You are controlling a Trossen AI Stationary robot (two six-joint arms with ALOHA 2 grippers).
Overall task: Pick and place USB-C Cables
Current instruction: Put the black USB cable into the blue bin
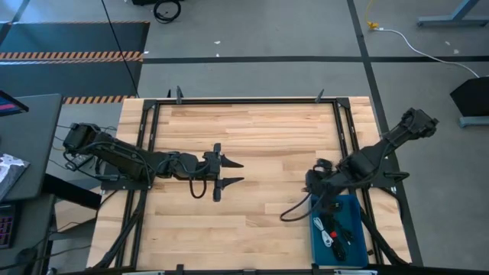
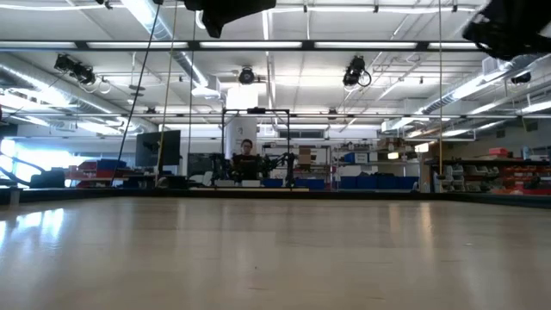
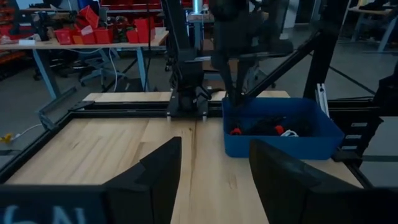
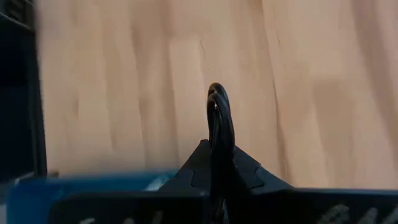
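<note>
Now the right pincer (image 4: pixel 219 118), clamped on a black USB-C cable (image 4: pixel 219 106), hangs just beside the blue tray (image 1: pixel 317 238); left pincer (image 1: pixel 233 173) gapes apart.

the left gripper (image 3: pixel 211 180) stood open over the table (image 3: pixel 93 149), facing a blue tray (image 3: pixel 280 140) holding cables (image 3: pixel 273 127).

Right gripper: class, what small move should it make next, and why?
Probably carry the black cable over the blue tray and lower it in. The right gripper is shut on it just above the blue tray, and the table holds no cable.
</note>
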